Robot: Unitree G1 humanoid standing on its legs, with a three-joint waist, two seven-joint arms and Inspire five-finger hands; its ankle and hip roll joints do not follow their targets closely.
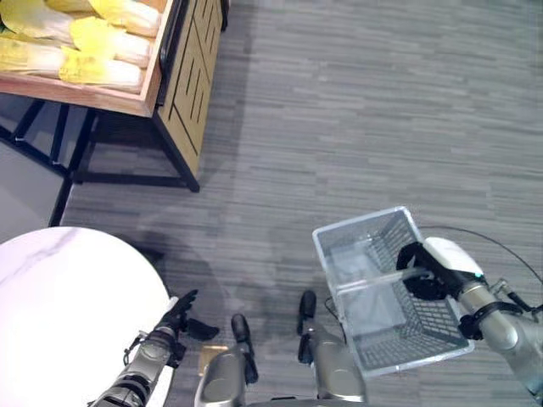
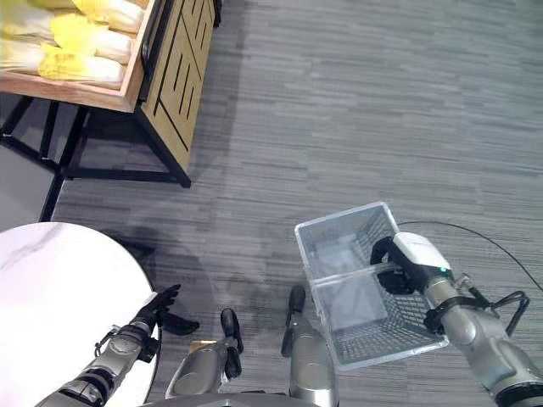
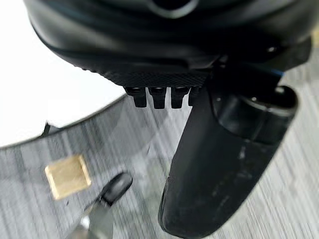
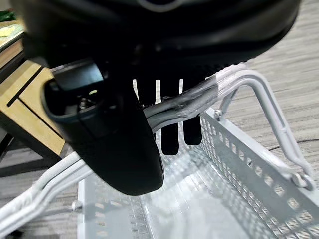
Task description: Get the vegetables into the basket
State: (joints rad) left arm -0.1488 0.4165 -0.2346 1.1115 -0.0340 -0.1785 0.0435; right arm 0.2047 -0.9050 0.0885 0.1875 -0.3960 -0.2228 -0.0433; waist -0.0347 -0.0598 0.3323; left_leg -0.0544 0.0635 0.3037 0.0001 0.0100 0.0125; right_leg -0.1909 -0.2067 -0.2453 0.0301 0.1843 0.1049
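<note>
Nearest the robot, the left hand (image 1: 176,320) is hanging beside the edge of a round white marble-look surface (image 1: 68,297), its fingers straight and relaxed, gripping nothing. To the right, the right hand (image 1: 428,270) is curling round the pale handle (image 4: 199,97) of the basket (image 1: 386,348), a light grey rectangular basket with perforated mesh walls and nothing inside, hanging above the grey ribbed carpet floor (image 1: 339,110). Farthest away, up at the left, the vegetables (image 1: 97,38), long pale cabbages with yellow leafy tops, are lying in a wooden crate stand (image 1: 174,76) on black metal legs, well apart from both hands.
</note>
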